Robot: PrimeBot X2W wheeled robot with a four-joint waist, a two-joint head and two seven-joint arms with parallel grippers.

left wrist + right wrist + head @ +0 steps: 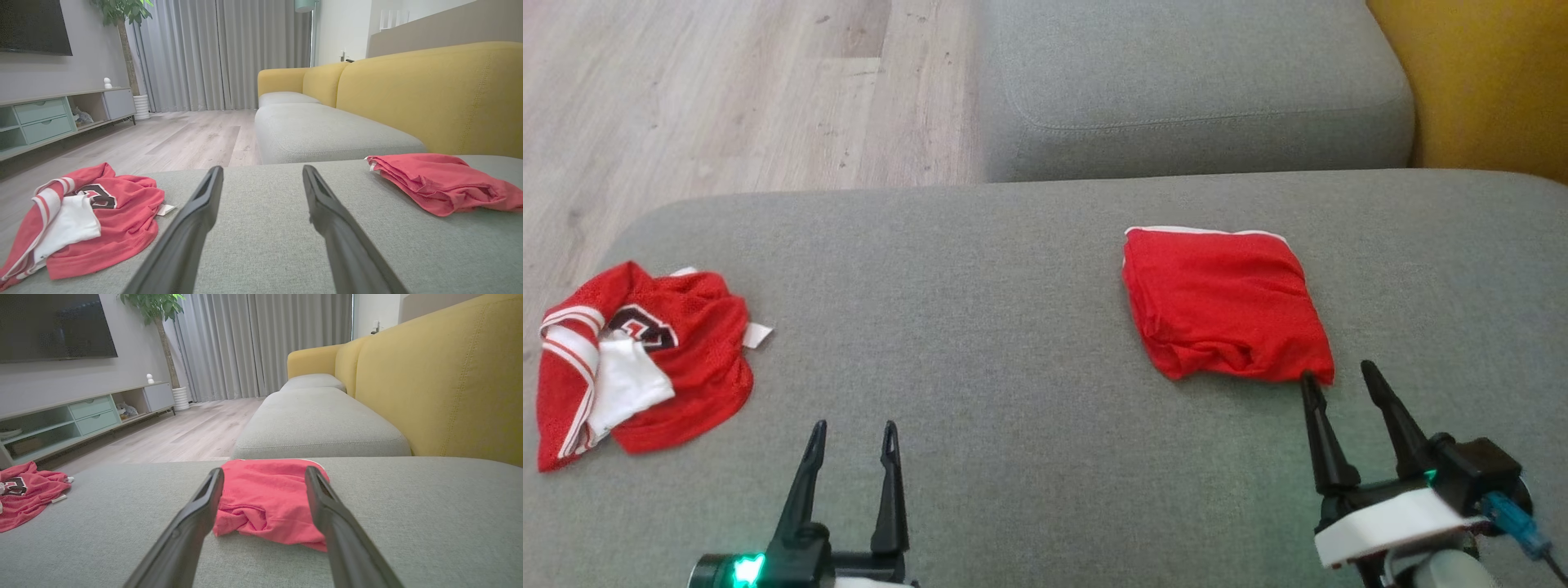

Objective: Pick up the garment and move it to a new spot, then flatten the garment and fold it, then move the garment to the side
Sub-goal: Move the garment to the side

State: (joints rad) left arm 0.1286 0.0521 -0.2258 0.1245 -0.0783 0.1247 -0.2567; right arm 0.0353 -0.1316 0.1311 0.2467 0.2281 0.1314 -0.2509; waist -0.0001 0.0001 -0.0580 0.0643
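A red garment point(1225, 306), folded into a compact rectangle with a white edge at its far side, lies on the right of the grey sofa seat point(1013, 327). My right gripper point(1338, 371) is open just short of its near right corner, with nothing between the fingers; in the right wrist view the folded garment point(269, 502) lies just beyond the right gripper point(264, 469). A crumpled red mesh jersey point(637, 351) with white trim and a dark number lies at the seat's left end. My left gripper point(854, 426) stands open over bare cushion, to the right of the jersey point(90, 212).
A second grey seat cushion point(1192, 82) lies beyond, and the yellow backrest point(1478, 73) runs along the right. Wooden floor point(727, 90) drops off past the seat's left and far edges. A TV cabinet point(53, 118) and a potted plant point(126, 49) stand across the room.
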